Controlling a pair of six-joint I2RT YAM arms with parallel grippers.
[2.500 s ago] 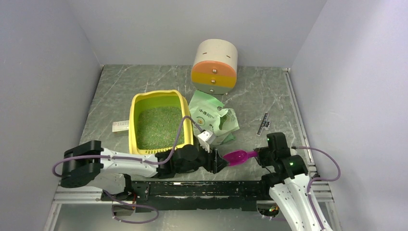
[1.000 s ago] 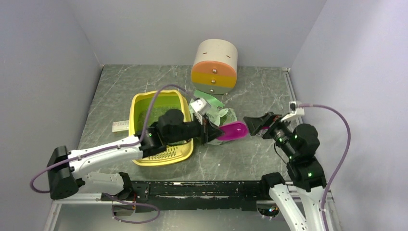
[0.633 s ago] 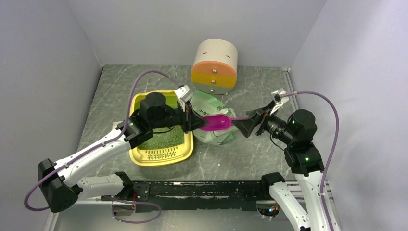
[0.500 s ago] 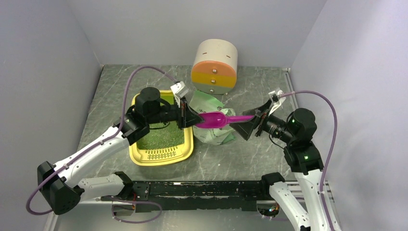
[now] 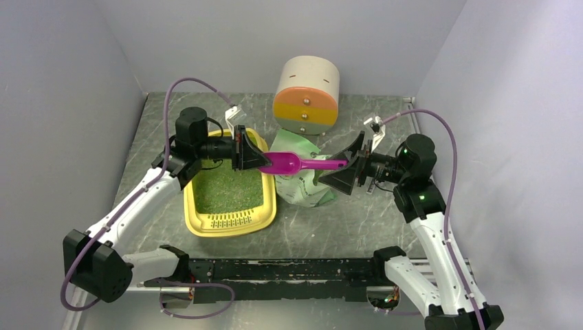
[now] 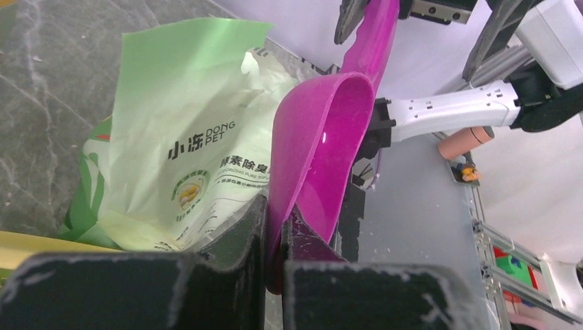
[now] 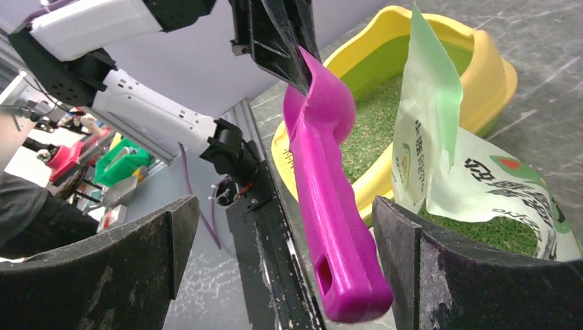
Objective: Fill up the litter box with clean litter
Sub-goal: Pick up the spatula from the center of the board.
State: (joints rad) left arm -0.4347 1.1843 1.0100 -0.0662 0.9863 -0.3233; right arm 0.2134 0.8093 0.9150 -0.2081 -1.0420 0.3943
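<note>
Close wide-open right tool squarely round handle of scoop before releasing left tool, pinched shut on its bowl rim, over bag beside litter box, part-filled with clean litter, on table.

Bag brand: the pale green and white printed plastic bag reads "小冻 DONG PET".
Bag small print: Chinese characters just below, reading "酵素除臭".

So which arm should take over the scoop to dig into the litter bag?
Right. The right pincer is open, straddles the handle of the scoop and sits close to the bag. The left pincer pinches only the bowl's rim, probably a poor grip for scooping.
</note>
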